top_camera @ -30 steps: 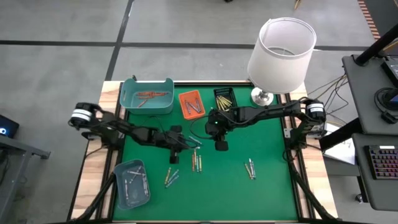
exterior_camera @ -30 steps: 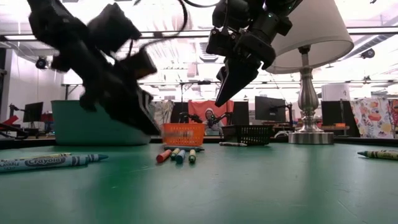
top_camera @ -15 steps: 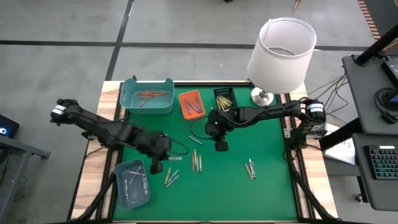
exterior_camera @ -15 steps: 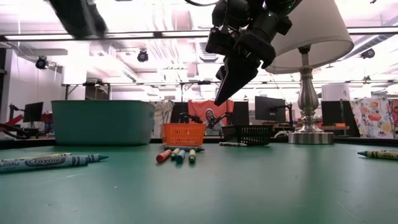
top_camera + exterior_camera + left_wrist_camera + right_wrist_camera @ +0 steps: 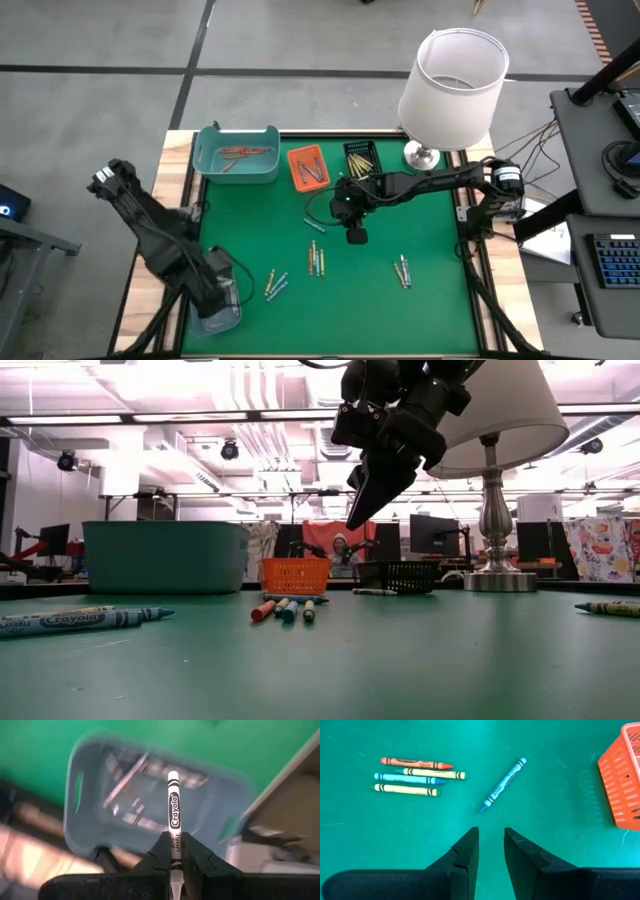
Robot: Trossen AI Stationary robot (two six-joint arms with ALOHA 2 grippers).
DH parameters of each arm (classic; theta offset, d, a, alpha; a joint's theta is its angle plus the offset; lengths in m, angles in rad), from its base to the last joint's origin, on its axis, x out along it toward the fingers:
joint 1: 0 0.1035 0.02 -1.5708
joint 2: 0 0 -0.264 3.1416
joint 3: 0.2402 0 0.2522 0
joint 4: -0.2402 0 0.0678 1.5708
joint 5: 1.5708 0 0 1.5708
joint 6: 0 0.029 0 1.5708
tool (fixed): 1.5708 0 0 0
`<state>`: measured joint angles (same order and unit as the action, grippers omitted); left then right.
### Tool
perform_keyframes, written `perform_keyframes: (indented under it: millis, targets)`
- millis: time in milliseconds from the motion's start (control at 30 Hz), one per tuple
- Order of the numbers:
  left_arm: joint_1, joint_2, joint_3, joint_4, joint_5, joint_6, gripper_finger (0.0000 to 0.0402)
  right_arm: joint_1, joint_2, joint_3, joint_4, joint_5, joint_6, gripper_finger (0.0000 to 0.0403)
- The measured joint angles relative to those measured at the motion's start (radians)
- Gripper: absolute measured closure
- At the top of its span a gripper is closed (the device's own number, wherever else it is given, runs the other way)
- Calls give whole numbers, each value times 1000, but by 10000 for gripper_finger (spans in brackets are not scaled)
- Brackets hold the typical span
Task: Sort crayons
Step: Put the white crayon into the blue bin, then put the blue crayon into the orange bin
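- Left gripper [image 5: 174,865] now over the pale blue tray [image 5: 212,308] at the table's front left corner; a second ago it was mid-table beside the loose crayons.
- It grips a grey crayon [image 5: 173,820].
- Left arm gone from the low view.

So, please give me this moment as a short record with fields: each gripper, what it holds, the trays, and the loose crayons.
left gripper: shut on a grey crayon, above the pale blue tray at the table's front left
pale blue tray contents: grey crayons
right gripper: open, empty, hanging over the green mat
nearest to right gripper: blue crayon lying on the mat
other trays: teal tray, orange tray, black tray along the far edge
loose crayons: group of four, more further right on the mat
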<state>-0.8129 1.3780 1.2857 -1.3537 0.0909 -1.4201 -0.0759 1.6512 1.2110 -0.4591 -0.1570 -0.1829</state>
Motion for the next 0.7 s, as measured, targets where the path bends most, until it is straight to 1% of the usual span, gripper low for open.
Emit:
perform_keyframes:
  millis: [133, 200, 300, 367, 467, 600, 633, 700]
  targets:
    - [-44, 45, -96, 25, 124, -118, 401, 20, 0, 0, 0, 0, 0, 325]
    - [-52, 72, -136, 17, 174, -140, 395, 33, 0, 0, 0, 0, 1, 326]
    - [-53, 115, -165, 21, 194, -123, 375, 54, 0, 0, 0, 0, 13, 323]
    - [-53, 141, -168, 26, 179, -91, 357, 69, 0, 0, -9, 0, 31, 322]
    - [-53, 176, -160, 23, 130, -60, 331, 93, 0, 0, -58, 0, 75, 322]
    - [-52, 211, -118, 22, 69, -13, 305, 126, 0, 0, -146, 0, 225, 328]
    - [-50, 218, -96, 26, 30, 7, 301, 135, -1, 0, -165, 0, 277, 330]
    - [-47, 227, -43, 27, -109, 69, 296, 151, -7, 0, -200, 0, 368, 334]
